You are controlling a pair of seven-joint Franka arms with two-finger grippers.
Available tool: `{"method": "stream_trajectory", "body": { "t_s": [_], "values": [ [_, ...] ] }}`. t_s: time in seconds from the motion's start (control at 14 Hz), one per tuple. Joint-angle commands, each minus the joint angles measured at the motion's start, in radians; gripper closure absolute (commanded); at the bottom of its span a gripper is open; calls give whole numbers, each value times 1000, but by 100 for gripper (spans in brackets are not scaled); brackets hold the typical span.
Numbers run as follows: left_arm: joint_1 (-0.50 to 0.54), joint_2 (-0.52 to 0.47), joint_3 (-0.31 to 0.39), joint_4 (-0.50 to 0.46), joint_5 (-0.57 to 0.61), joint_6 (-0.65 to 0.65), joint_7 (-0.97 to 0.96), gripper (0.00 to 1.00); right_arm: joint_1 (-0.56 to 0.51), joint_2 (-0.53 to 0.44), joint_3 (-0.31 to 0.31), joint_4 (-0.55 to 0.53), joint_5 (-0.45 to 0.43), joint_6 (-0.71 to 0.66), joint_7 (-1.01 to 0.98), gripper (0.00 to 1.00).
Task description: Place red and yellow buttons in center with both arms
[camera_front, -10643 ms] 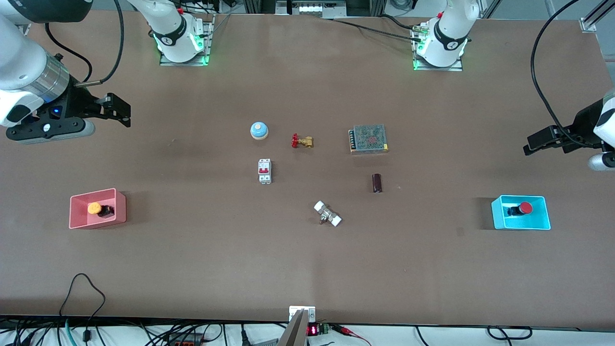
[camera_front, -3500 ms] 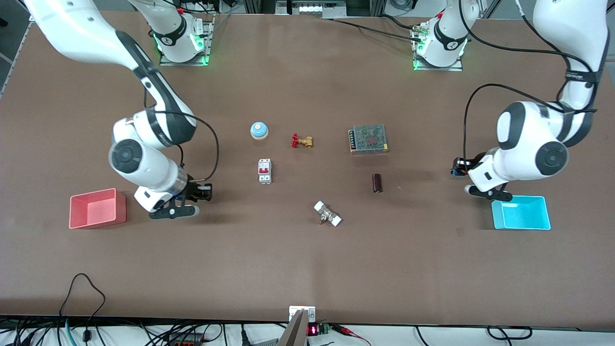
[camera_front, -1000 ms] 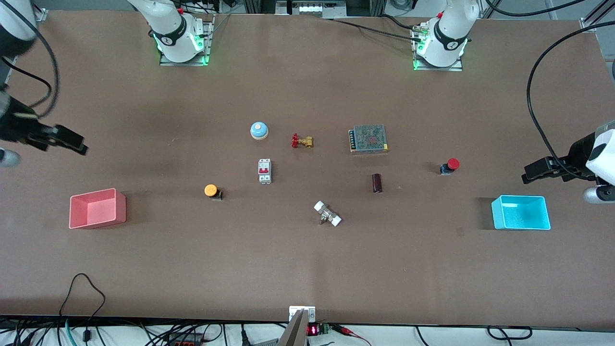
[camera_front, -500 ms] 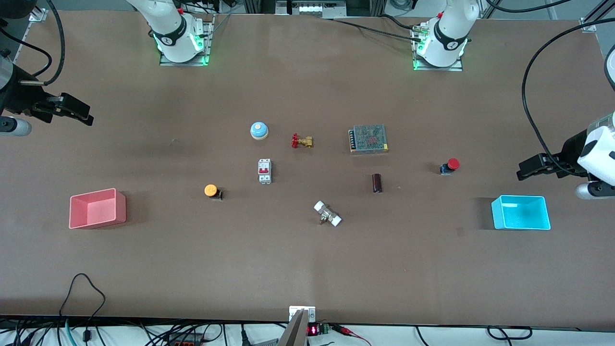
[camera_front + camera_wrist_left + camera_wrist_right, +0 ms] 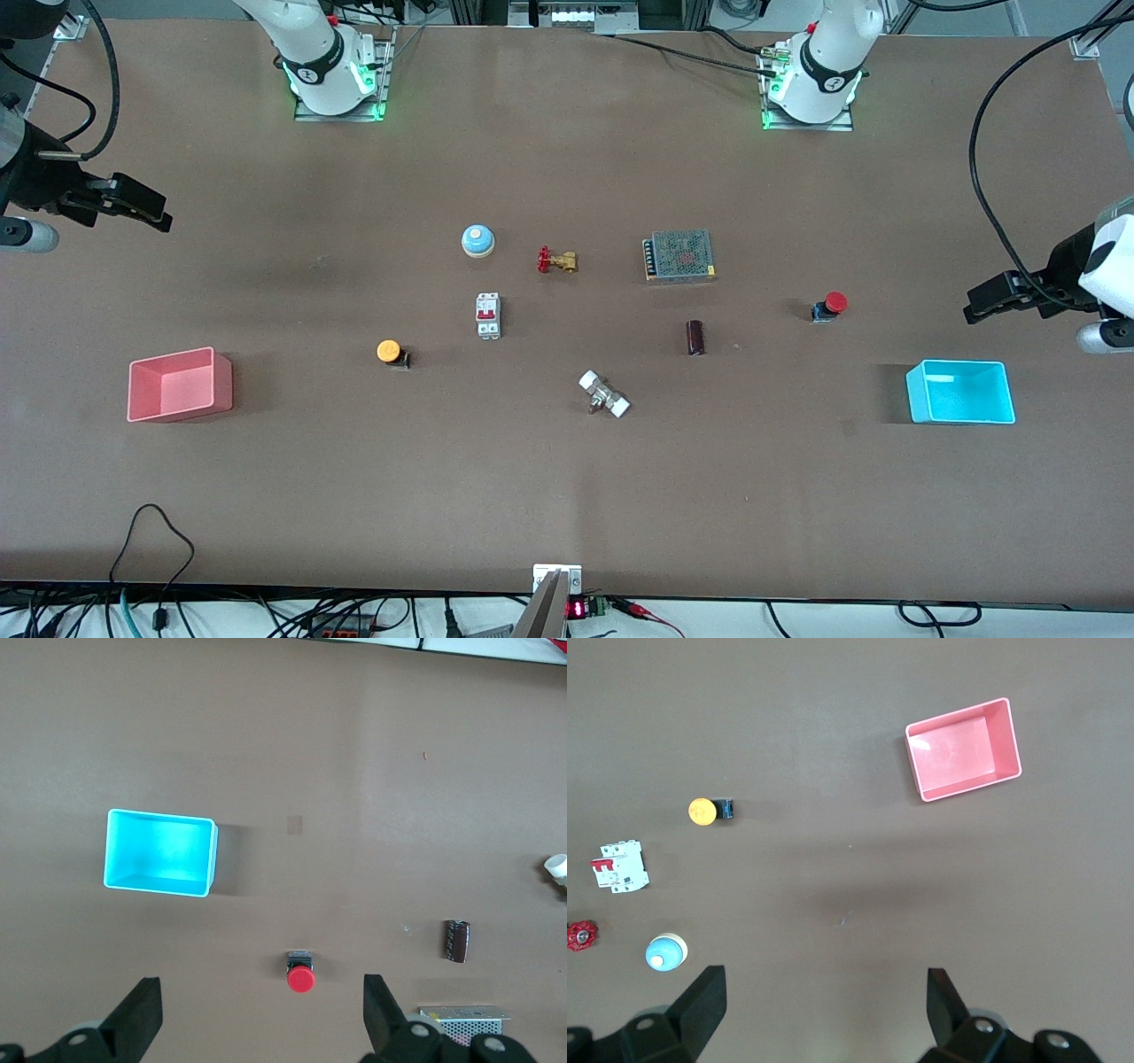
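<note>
Table [image 5: 567, 496]: brown worktop, arm bases along the robots' edge.
Left arm [image 5: 1099, 275]: raised over its own end edge of the table, waiting.
Right arm [image 5: 18, 177]: raised over its own end edge, also waiting.
Left gripper [image 5: 997, 297]: fingers spread wide, holding nothing, above bare table near the left arm's end edge.
Right gripper [image 5: 133, 206]: fingers spread wide, holding nothing, above bare table near the right arm's end edge.
Pink bin [image 5: 180, 383]: near the right arm's end edge, nothing in it.
Blue bin [image 5: 961, 392]: near the left arm's end edge, nothing in it.
Red button [image 5: 830, 306]: on bare table in the middle band, well in from the left arm's end edge, apart from the blue bin.
Yellow button [image 5: 391, 352]: on bare table in the middle band, between the pink bin and the breaker [image 5: 488, 315].
</note>
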Motion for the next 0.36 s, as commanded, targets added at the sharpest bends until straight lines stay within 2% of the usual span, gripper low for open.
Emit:
{"method": "stream_trajectory", "body": {
  "t_s": [0.0,0.29],
  "values": [
    [-12,-45,15,-44,-8,-10,10,0,4,-13,-1,-13,-12,-4,-5,0],
    [-16,-48,12,-42,-2,-29,11,0,3,-13,-1,-13,-14,-2,-6,0]
  ]
}}
